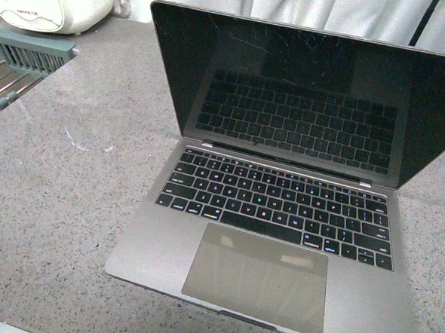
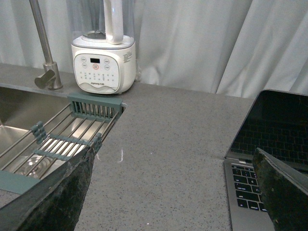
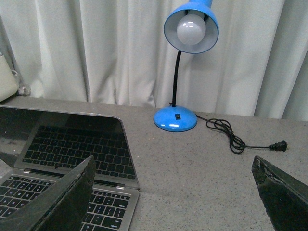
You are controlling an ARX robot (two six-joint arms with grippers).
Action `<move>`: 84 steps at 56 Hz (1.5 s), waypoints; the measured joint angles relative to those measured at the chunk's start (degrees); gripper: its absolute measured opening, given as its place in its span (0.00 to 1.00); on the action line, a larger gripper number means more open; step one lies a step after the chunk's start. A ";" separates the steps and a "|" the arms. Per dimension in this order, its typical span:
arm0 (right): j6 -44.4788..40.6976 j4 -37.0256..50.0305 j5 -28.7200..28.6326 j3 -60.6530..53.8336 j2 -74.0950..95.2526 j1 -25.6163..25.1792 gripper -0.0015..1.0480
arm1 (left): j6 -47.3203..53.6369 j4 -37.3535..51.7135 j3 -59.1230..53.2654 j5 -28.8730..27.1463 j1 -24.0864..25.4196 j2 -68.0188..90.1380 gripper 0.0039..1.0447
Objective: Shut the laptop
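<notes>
The grey laptop stands open on the speckled grey counter, its scratched black screen upright and tilted back, black keys and large trackpad facing me. Neither arm shows in the front view. My left gripper is open and empty over bare counter, to the left of the laptop, one finger overlapping its keyboard corner in the view. My right gripper is open and empty over bare counter, to the right of the laptop.
A sink with a wire rack and a tap lies at the left. A white blender base stands behind it. A blue desk lamp with a loose cord stands at the right. White curtains hang behind.
</notes>
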 joint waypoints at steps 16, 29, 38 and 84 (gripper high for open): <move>0.00 0.00 0.00 0.00 0.00 0.00 0.91 | 0.00 0.00 0.00 0.00 0.00 0.00 0.94; 0.00 0.00 0.00 0.00 0.00 0.00 0.91 | 0.00 0.00 0.00 0.00 0.00 0.00 0.94; 0.00 0.00 0.00 0.00 0.00 0.00 0.91 | 0.00 0.00 0.00 0.00 0.00 0.00 0.94; 0.00 0.00 0.00 0.00 0.00 0.00 0.91 | 0.00 0.00 0.00 0.00 0.00 0.00 0.94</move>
